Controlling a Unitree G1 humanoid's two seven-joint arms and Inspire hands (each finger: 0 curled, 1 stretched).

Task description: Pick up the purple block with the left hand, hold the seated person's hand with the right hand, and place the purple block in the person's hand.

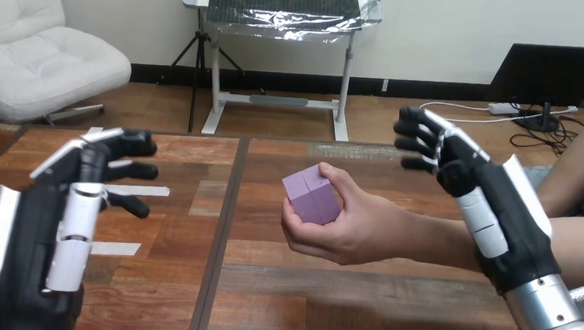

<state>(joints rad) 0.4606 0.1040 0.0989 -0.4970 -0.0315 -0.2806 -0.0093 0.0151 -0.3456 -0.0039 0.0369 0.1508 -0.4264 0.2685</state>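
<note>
While the purple block [314, 195] is sitting pinched in the person's hand [346, 233] above the middle of the bench [265, 309], the left robot hand [60, 212] is hovering well apart at the left, fingers loosely spread and gripping nothing, and the right robot hand [475, 188] is hanging open by the person's forearm [437, 239] without clasping it. Any careless inward swing of that right robot hand is risking a knock to the forearm, jarring the block loose onto the bench.
</note>
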